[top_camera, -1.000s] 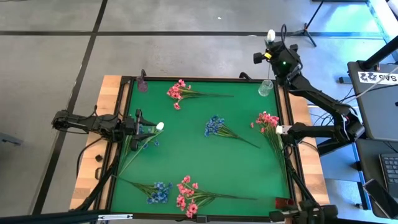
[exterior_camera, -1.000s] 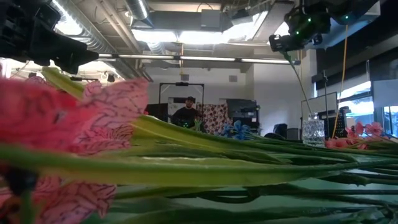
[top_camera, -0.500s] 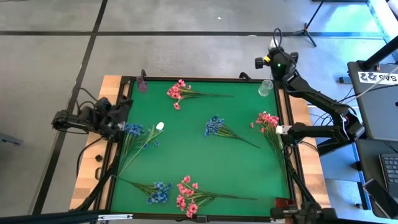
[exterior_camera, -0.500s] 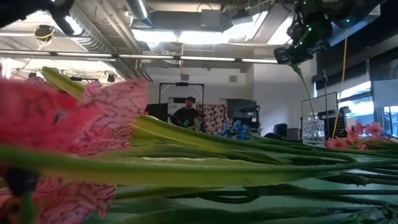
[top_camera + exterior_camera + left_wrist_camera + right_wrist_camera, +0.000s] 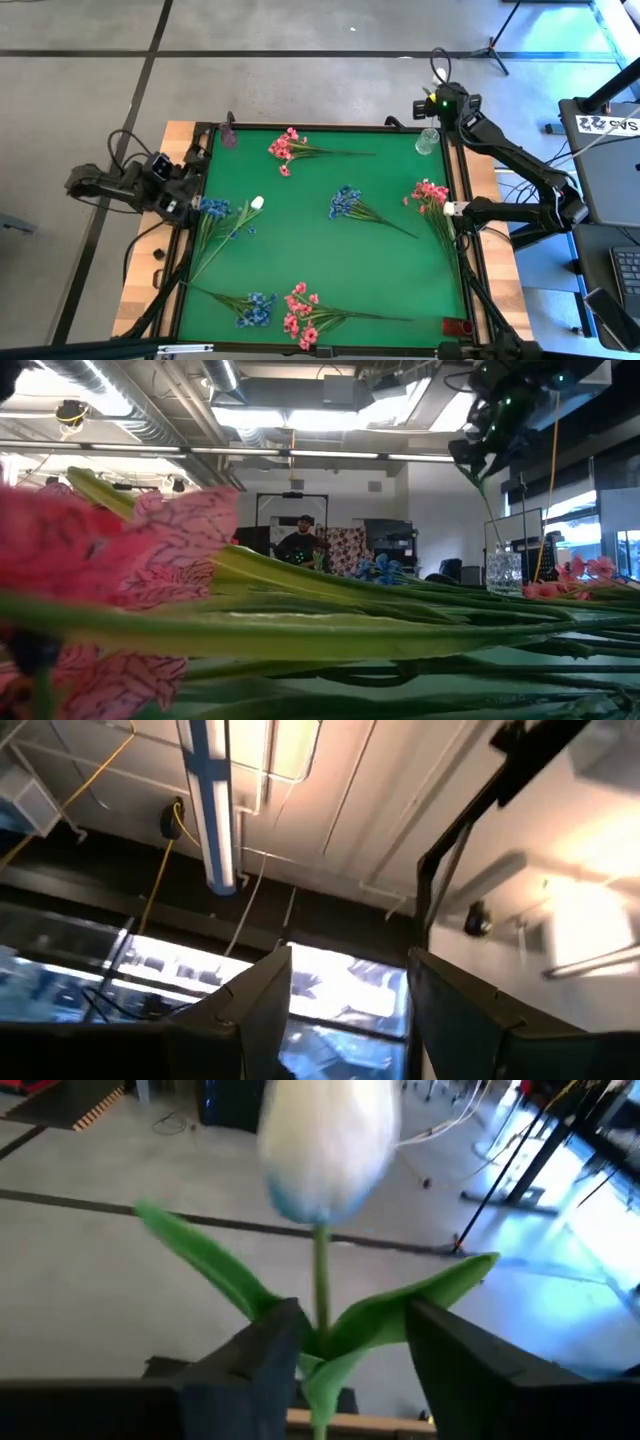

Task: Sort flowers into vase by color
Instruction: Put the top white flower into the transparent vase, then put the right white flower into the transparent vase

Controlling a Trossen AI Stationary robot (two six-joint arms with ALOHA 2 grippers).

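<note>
A white tulip [image 5: 325, 1140] on a thin green stem [image 5: 492, 520] stands upright. Its lower end leads down into the clear glass vase [image 5: 427, 141] at the table's far right corner. My right gripper [image 5: 443, 101] hangs above that vase, open, with a finger on either side of the stem just under the bloom [image 5: 321, 1295]. My left gripper [image 5: 192, 172] is open at the table's left edge, tipped up toward the ceiling and empty. Pink sprays [image 5: 285, 148], blue sprays [image 5: 345, 203] and another white bud [image 5: 257, 203] lie flat on the green mat.
More sprays lie on the mat: pink [image 5: 430, 195] at the right, pink [image 5: 300, 318] and blue [image 5: 258, 308] near the front edge, and blue [image 5: 215, 210] at the left. A small purple vase [image 5: 229, 133] stands at the far left corner. A red one [image 5: 458, 326] stands at the near right corner.
My left gripper has drawn back from above the sprays near the white bud toward the table's left edge, and it has tipped upward. My right gripper has turned a little above the clear vase. The tulip's stem still runs down to the vase.
</note>
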